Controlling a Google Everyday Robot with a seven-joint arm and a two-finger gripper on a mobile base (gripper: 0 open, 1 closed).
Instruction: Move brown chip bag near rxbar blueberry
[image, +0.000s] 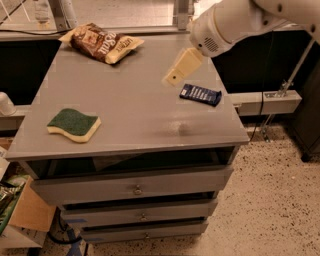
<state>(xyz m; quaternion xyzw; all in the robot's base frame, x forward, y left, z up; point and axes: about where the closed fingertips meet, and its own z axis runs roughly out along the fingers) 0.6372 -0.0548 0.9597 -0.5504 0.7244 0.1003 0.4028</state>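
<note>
The brown chip bag (102, 42) lies at the far left corner of the grey table (130, 100), dark brown with pale yellow ends. The rxbar blueberry (200, 94) is a small dark blue bar lying flat near the table's right edge. My gripper (173, 77) is cream-coloured and hangs from the white arm (225, 25), above the table. It sits just up and left of the rxbar and well to the right of the chip bag. It holds nothing that I can see.
A green-and-yellow sponge (74, 124) lies near the front left of the table. Drawers (135, 189) are below the top. A cardboard box (27, 212) stands on the floor at the left, and a metal rail (265, 100) runs at the right.
</note>
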